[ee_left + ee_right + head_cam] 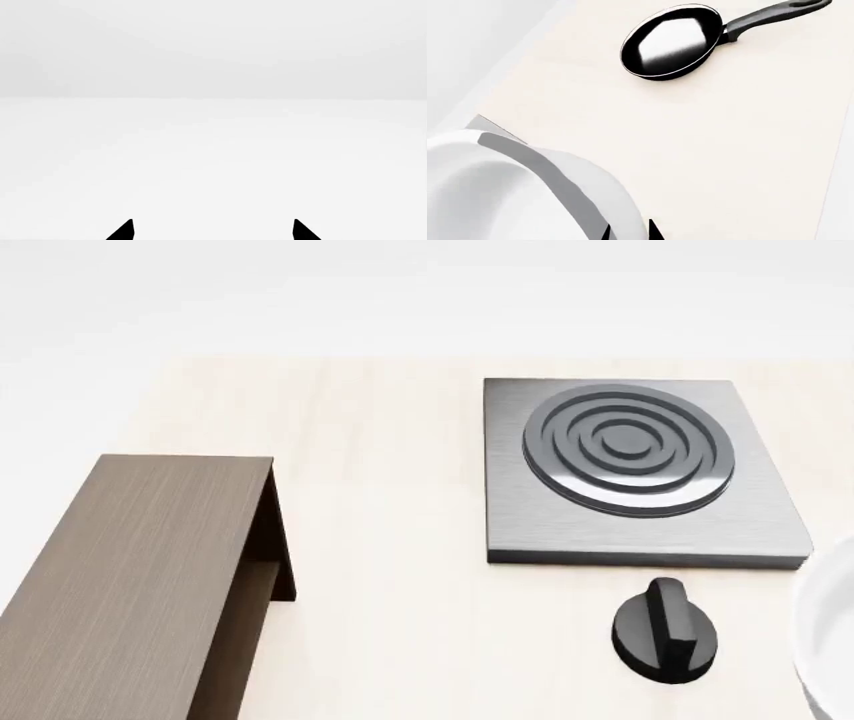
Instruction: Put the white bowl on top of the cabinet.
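White bowl (507, 190) just beside right gripper (629, 231) — fingertips at its wall.

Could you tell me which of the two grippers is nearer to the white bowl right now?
The right. The right gripper sits at the white bowl, its fingertips straddling the rim. The left gripper faces blank white surroundings with no bowl in view.

- The white bowl (514, 190) filled the near corner of the right wrist view, its thick rim curving close to the camera.
- Two dark tips of the right gripper (629, 231) showed at the frame edge, set narrowly apart beside the bowl's wall.
- A black frying pan (672, 42) lay well apart on the pale table (727, 150).
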Motion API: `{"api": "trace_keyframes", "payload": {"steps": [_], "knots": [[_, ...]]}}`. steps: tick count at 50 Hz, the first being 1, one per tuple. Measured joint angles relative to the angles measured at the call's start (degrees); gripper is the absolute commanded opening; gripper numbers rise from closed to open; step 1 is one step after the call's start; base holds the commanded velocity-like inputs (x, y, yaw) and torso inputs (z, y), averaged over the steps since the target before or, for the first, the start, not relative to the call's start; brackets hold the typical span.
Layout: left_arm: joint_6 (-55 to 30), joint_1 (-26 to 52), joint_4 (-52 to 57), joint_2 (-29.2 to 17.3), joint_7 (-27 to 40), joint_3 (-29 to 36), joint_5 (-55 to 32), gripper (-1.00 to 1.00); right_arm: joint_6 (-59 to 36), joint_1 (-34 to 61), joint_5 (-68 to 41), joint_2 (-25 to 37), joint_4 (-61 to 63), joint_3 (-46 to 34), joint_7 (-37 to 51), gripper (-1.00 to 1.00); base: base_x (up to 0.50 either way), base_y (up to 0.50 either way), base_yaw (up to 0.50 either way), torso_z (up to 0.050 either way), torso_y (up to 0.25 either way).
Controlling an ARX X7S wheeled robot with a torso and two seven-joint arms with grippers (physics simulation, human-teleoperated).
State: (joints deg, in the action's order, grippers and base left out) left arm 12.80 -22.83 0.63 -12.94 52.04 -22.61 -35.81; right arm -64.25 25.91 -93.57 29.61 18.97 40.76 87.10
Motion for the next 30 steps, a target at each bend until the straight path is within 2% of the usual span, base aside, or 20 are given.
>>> {"api": "trace_keyframes", "payload": {"steps": [9,16,23,30], "knots": [[0.10,-0.05,0.01,-0.04,0.02,0.06,-0.08,1.00,15.63,-0.01,-7.09,10.28,2.17,-13.72,2.13,-1.00,0.00,0.00,0.00,0.000,0.001],[0.17,-0.03,-0.07,-0.07,0.01,0.14,-0.15,1.00,23.95,2.91,-10.49,16.07,2.52,-23.57,2.79,-1.00,0.00,0.00,0.00,0.000,0.000],[0.25,-0.06,-0.11,-0.07,0.02,0.18,-0.24,1.00,28.40,9.19,-12.13,19.04,0.80,-33.05,2.89,-1.00,0.00,0.00,0.00,0.000,0.001],[0.25,-0.06,-0.13,-0.14,0.10,0.22,-0.28,1.00,29.91,16.01,-12.00,19.17,-2.55,-40.93,2.27,-1.00,0.00,0.00,0.00,0.000,0.001]]}}
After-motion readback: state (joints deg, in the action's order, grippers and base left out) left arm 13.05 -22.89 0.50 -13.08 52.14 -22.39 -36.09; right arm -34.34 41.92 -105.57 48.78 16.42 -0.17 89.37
